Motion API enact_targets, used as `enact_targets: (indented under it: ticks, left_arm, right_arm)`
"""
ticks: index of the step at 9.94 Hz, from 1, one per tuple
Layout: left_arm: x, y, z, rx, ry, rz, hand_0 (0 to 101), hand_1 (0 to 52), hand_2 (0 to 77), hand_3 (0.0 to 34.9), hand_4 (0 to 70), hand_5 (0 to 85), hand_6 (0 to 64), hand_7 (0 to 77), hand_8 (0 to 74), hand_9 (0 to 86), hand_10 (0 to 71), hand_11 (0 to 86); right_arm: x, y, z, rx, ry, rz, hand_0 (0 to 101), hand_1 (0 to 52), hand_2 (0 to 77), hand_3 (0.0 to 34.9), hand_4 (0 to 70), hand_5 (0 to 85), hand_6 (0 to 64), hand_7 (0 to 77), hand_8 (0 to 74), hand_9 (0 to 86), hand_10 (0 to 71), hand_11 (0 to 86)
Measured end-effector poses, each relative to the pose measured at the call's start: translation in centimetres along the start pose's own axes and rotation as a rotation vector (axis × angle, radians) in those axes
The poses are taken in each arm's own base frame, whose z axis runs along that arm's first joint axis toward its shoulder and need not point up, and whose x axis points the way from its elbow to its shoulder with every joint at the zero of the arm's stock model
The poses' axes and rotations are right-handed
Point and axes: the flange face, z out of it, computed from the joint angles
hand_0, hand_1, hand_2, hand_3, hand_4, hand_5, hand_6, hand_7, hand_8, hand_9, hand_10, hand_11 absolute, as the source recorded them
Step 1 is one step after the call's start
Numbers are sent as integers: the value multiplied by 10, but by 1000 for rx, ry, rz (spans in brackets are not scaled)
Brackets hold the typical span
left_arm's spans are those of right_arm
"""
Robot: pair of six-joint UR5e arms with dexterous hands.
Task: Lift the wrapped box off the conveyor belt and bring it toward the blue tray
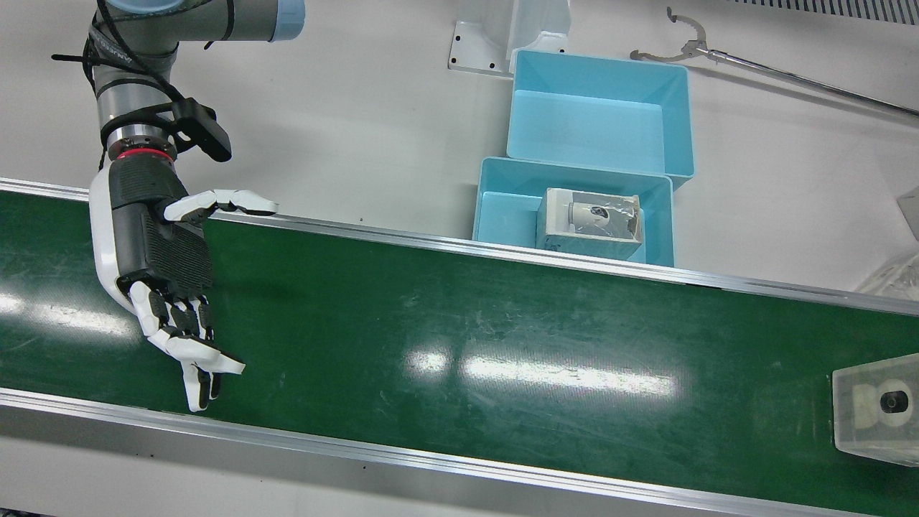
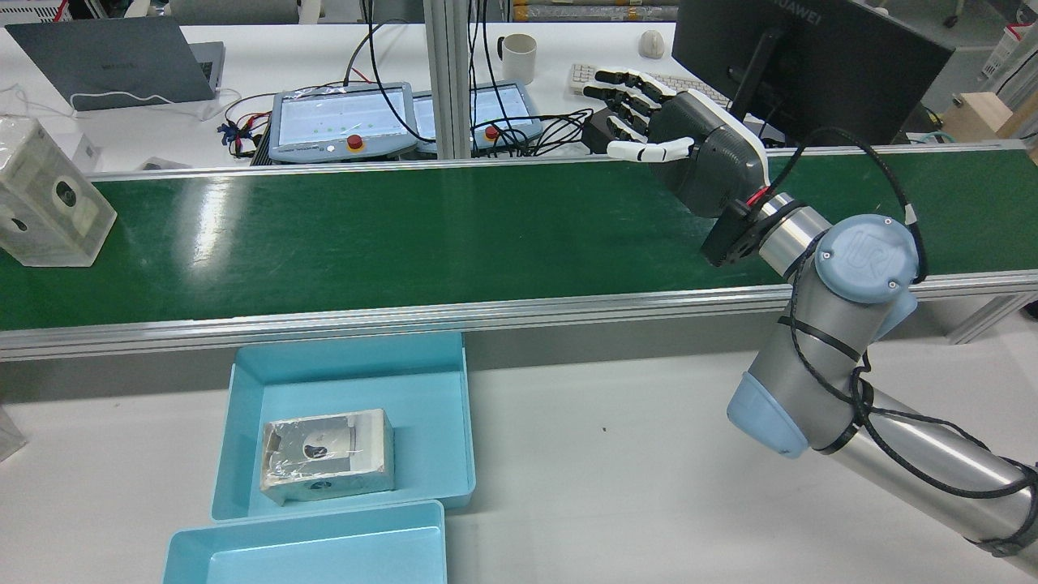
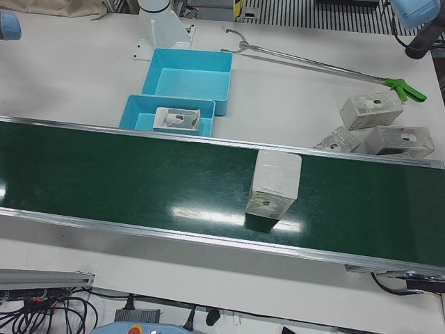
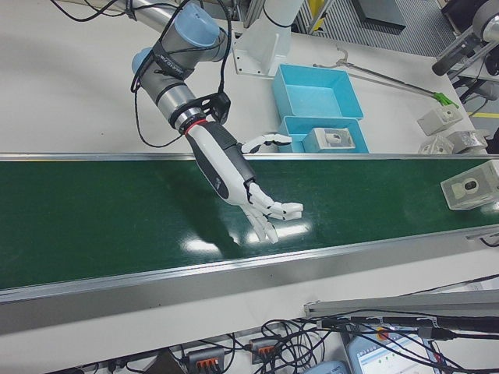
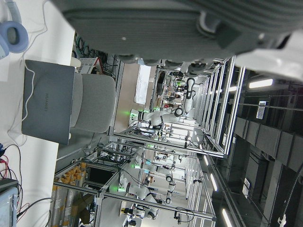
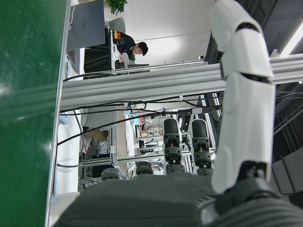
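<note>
1. We find the right hand (image 1: 161,280) poised above the green conveyor belt (image 1: 502,323), near the belt's end on the robot's right, fingers spread apart and holding nothing
2. The left hand shows only as a dark palm at the top edge of its own camera view (image 5: 156,28); we cannot tell whether its fingers are apart or together
3. The clear-film-wrapped white box (image 1: 876,409) stands on the belt toward its opposite end, near the middle of the belt's width and well apart from the right hand
4. The light blue plastic tray (image 2: 349,422) sits on the white worktop just beside the belt's robot-side rail and already contains one wrapped box (image 2: 328,454); a second, empty blue tray (image 2: 308,551) touches it
5. In our judgement the step in hand is the approach: the hand should stay spread, palm facing the oncoming box, low over the belt and centred on the box's line
6. We advise closing on the two broad faces, since the film looks slippery, and lifting clear of the rail before carrying
</note>
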Motion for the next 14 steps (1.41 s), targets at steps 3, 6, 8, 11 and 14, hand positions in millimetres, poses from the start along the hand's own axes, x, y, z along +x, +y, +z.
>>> enact_targets:
  ticks: [3,6,8,11,14]
  left_arm:
    - [0,0,0,0,0,0,0,0,5,0,0,11,0,5,5,0,5,0]
    - [0,0,0,0,0,0,0,0,5,0,0,11,0,5,5,0,0,5]
    - [0,0,0,0,0,0,0,0,11,0,0,11,0,5,5,0,5,0]
    - [0,0,0,0,0,0,0,0,5,0,0,11,0,5,5,0,5,0]
    - [0,0,0,0,0,0,0,0,11,0,0,11,0,5,5,0,0,0]
  right_arm:
    - [-8,0,-1,2,-8,-1,473,147,196,112,98,245,38,207,0,38,0,16]
    - [-8,-3,-1,8,-8,-3,473,147,196,113,98,245,33,202,0,38,0,16]
    - [-8,-3,-1,7,-8,-2,468,147,196,110,98,245,33,202,0,38,0,16]
    - [-7,-6,-1,13,-6,-5,469,147,196,114,87,251,33,196,0,38,0,16]
    - [-12,-3,0,8,-10,-11,500,224,235,99,82,251,33,180,0,38,0,16]
